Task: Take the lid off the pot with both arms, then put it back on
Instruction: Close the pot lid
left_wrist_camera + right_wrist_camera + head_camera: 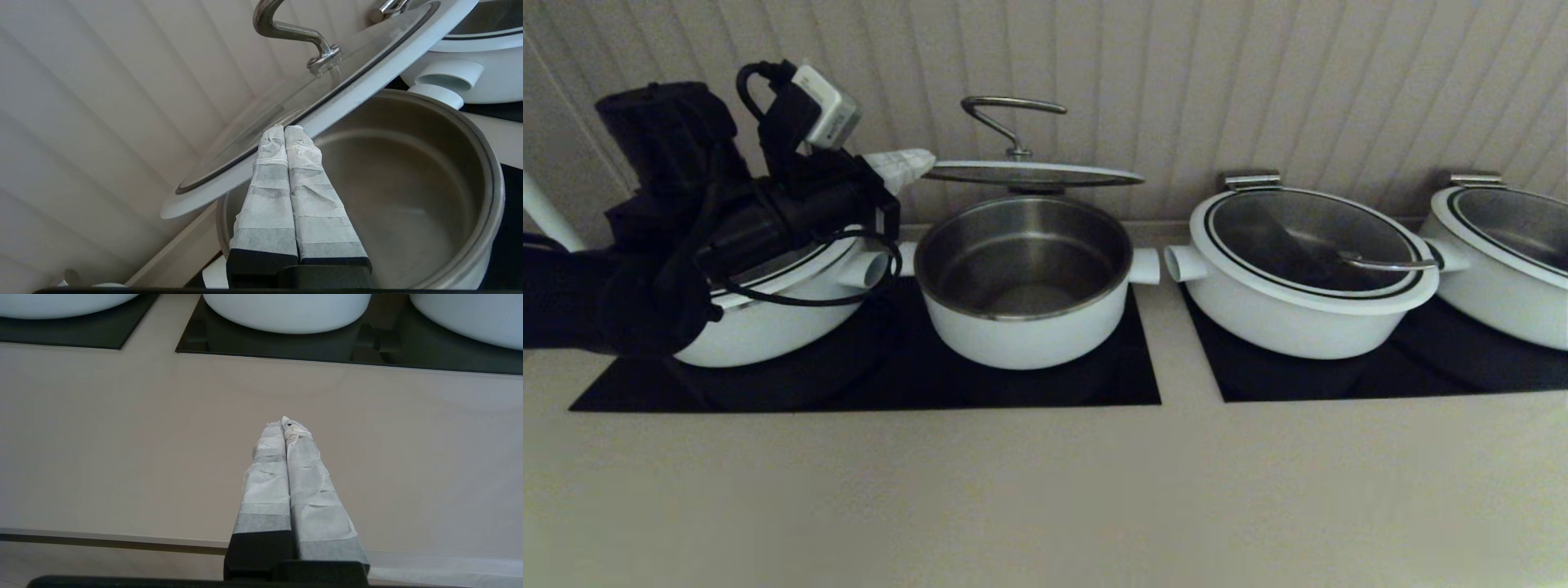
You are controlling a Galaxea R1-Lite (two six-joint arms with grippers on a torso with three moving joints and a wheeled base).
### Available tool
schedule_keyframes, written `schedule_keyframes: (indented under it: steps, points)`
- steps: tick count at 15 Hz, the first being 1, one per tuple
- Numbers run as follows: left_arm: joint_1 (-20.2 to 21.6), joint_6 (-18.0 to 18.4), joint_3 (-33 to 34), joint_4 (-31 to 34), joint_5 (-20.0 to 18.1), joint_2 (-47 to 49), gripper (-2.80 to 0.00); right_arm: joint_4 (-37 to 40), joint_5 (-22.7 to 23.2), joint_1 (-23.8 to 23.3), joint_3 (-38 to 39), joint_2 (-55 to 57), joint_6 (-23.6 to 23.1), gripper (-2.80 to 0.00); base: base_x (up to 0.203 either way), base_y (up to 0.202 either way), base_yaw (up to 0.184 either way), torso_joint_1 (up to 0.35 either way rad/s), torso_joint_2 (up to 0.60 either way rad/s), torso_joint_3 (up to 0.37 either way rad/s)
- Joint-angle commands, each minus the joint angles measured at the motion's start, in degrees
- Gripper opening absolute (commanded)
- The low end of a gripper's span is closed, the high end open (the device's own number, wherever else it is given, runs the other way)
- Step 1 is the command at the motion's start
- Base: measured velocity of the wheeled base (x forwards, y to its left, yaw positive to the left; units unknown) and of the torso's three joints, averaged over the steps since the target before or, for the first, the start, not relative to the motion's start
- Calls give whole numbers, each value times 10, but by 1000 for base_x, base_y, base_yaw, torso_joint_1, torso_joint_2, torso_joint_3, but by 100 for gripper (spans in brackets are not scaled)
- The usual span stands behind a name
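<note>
The lid [1045,175], glass with a white rim and a curved steel hook handle, stands tipped up at the back edge of the pot [1025,327]. The white pot stands uncovered on a black cooktop and shows its steel inside. My left gripper [921,165] comes in from the left and is shut on the lid's left rim. In the left wrist view its taped fingers [284,127] pinch the lid's white rim [359,87] above the pot [408,196]. My right gripper [284,420] is shut and empty over the beige counter in front of the pots, out of the head view.
Wider white pots with lids stand to the right [1307,261], at the far right [1503,253] and behind my left arm [768,318]. Two black cooktops [1094,388] lie under them. A panelled wall rises close behind. Beige counter [1045,490] spreads in front.
</note>
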Motion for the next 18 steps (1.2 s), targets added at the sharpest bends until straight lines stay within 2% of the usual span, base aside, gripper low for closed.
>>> schedule_keyframes:
  steps: [1, 6, 14, 18]
  points:
    - [0, 1, 13, -3, -1, -5, -280, 0, 0, 0, 0, 0, 0, -280, 0, 0, 0, 0, 0, 0]
    - [-6, 5, 49, -32, -1, -8, -280, 0, 0, 0, 0, 1, 0, -280, 0, 0, 0, 0, 0, 0]
    - [-15, 5, 45, -32, 0, -6, -280, 0, 0, 0, 0, 1, 0, -280, 0, 0, 0, 0, 0, 0]
    - [-14, 4, 18, -31, 1, -2, -280, 0, 0, 0, 0, 1, 0, -280, 0, 0, 0, 0, 0, 0]
